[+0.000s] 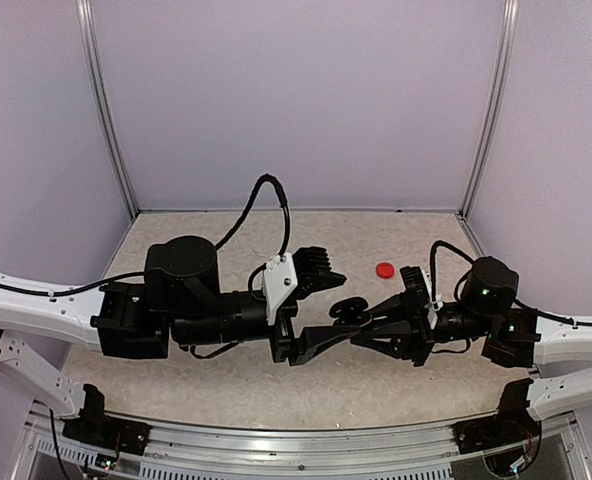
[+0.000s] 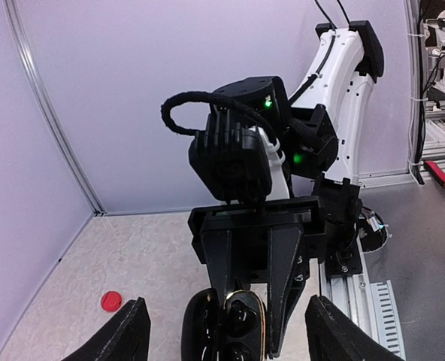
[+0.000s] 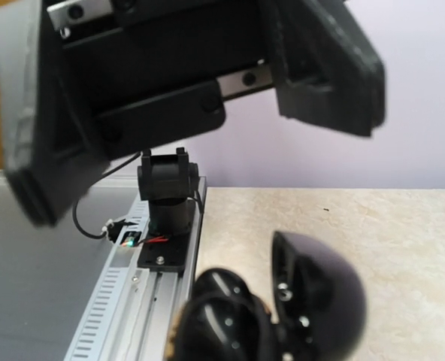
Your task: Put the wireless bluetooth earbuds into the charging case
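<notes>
Clamping glossy black open charging case (image 3: pixel 313 293) in right gripper (image 1: pixel 361 325); left gripper (image 1: pixel 324 312) hanging wide apart, empty. Small red round piece (image 1: pixel 384 270) lying farther back; insertion seemingly finished.

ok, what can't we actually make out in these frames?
- Earbuds: both in the case, but partly cut off and blurred in the wrist views.
- Charging case interior: cut off by the bottom edge in the left wrist view, blurred in the right wrist view, tiny from the top.
- Red item on the table: too small to identify.
</notes>
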Robot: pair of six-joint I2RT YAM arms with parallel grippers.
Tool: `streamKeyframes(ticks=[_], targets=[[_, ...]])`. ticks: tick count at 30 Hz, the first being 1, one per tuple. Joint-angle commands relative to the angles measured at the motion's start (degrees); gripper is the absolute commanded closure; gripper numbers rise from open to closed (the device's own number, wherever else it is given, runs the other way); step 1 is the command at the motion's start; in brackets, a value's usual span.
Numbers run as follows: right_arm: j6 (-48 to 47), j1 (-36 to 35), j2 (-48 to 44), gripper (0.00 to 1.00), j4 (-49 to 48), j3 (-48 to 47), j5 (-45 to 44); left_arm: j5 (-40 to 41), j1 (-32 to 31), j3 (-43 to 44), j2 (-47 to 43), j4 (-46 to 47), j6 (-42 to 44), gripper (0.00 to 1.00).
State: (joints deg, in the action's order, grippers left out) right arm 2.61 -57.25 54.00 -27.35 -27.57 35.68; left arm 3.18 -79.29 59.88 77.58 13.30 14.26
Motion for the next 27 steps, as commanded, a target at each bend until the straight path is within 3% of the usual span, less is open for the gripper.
streamKeyframes(ticks=[1, 12, 19, 27], targets=[[0.32, -0.51, -0.89, 1.0, -1.74, -0.23, -0.54, -4.71, 0.97, -0.67, 0.62, 0.17, -2.4, 0.28], [0.67, -0.58, -2.08, 1.0, -1.43, 0.08, -1.62, -7.45, -0.29, 0.56, 4.67, -1.28, -0.47, 0.27], [2.38, -0.49, -2.58, 1.0, -0.6, 0.33, -5.59, 1.57, -7.09, 0.32, 5.37, -1.35, 8.18, 0.32], [5.38, -0.13, -3.22, 1.0, -0.68, 0.41, -7.17, 8.01, -9.29, -0.06, 6.07, -2.29, 12.76, 0.35]])
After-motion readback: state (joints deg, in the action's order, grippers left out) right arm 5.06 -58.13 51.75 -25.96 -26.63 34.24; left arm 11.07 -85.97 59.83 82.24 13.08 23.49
